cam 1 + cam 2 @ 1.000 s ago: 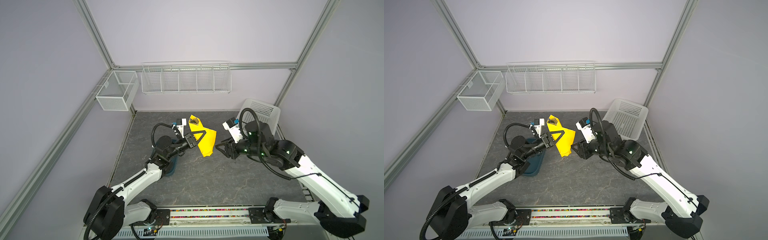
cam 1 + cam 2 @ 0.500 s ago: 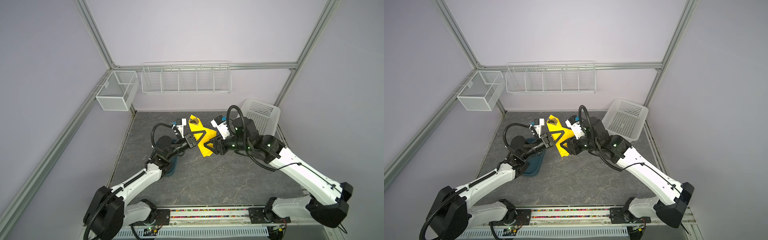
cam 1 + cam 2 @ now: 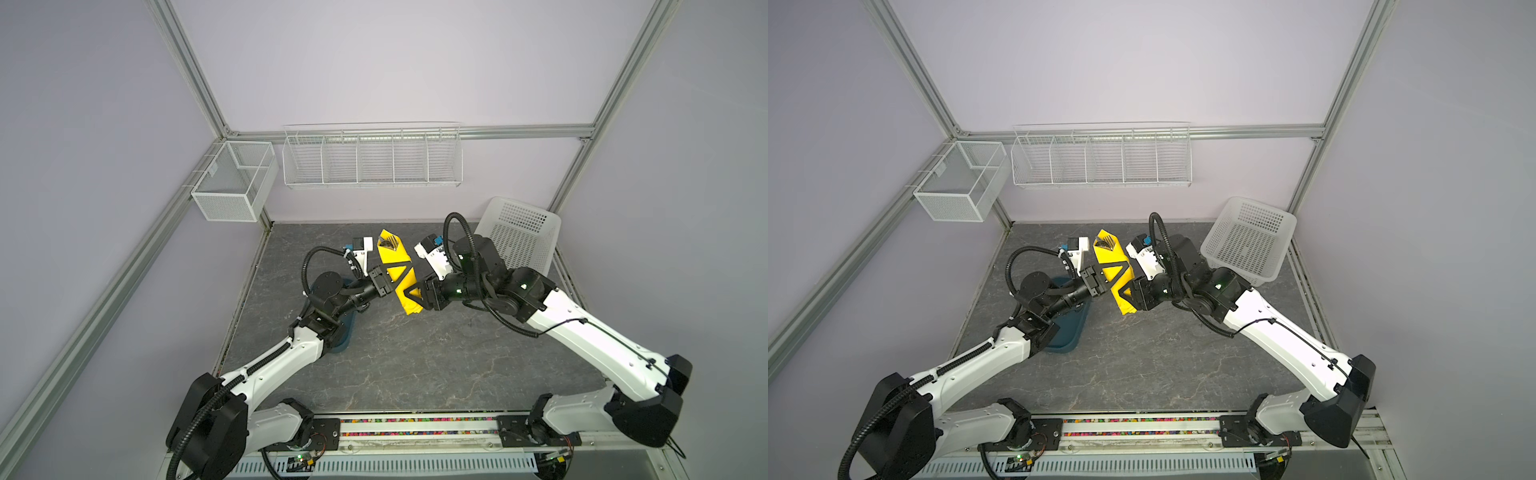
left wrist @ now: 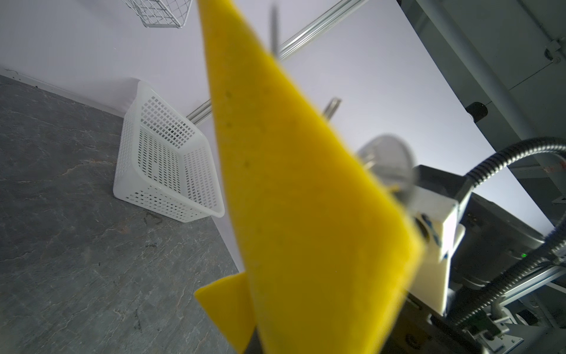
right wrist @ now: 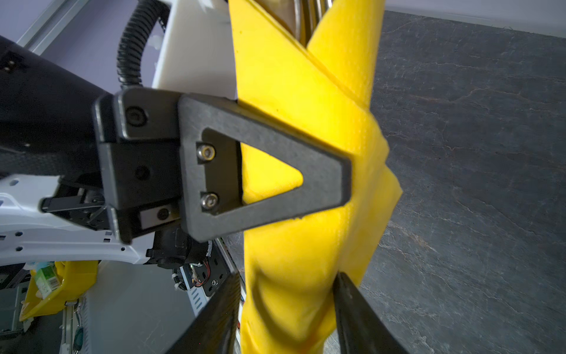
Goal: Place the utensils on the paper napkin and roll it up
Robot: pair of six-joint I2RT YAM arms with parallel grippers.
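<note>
The left gripper (image 3: 405, 269) is clamping the rolled paper napkin (image 3: 395, 255) mid-frame, while the right gripper (image 5: 284, 312) is straddling its lower end, jaws apart.

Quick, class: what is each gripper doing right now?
Left gripper: closed, holding the napkin.
Right gripper: open, jaws either side of the napkin.

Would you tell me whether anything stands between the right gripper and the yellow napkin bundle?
Nothing visible does. The right gripper has its jaws open on either side of the lower end of the paper napkin, with nothing in between. The left gripper is shut on the bundle higher up, clear of them.
</note>
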